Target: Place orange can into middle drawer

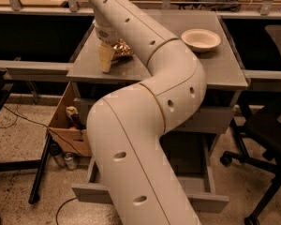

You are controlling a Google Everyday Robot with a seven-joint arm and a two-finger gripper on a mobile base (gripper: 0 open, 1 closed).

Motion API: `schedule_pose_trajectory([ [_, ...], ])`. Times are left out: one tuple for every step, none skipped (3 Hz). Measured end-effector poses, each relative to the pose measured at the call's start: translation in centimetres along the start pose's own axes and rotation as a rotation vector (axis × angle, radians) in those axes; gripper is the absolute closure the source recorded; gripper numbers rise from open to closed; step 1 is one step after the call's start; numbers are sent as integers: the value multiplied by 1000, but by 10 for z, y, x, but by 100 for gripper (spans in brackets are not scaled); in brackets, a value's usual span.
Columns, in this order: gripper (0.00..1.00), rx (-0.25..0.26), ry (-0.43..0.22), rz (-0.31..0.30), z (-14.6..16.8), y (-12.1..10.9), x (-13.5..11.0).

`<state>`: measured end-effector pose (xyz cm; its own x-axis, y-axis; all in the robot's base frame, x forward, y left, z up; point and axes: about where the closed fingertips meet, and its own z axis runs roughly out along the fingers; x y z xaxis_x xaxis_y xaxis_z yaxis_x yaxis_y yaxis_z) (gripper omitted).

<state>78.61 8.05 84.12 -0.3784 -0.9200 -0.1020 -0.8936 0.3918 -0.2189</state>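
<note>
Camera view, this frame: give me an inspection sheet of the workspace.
Surface: grey table.
Job's things: orange can on the table, beside the gripper; middle drawer pulled open.
Clutter: bowl on the table; cardboard box and small cans on the floor.
Grippers: gripper down at the table's left part.
Cables: cable on the floor, left.
Surroundings: office chair, right.
</note>
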Motion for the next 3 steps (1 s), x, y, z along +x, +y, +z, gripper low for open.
schedule_pose_trajectory([
  [66,28,3,3,-15,-2,0],
  [88,35,-42,-23,-37,4,-6],
  [100,44,-95,-53,-64,21,-11],
])
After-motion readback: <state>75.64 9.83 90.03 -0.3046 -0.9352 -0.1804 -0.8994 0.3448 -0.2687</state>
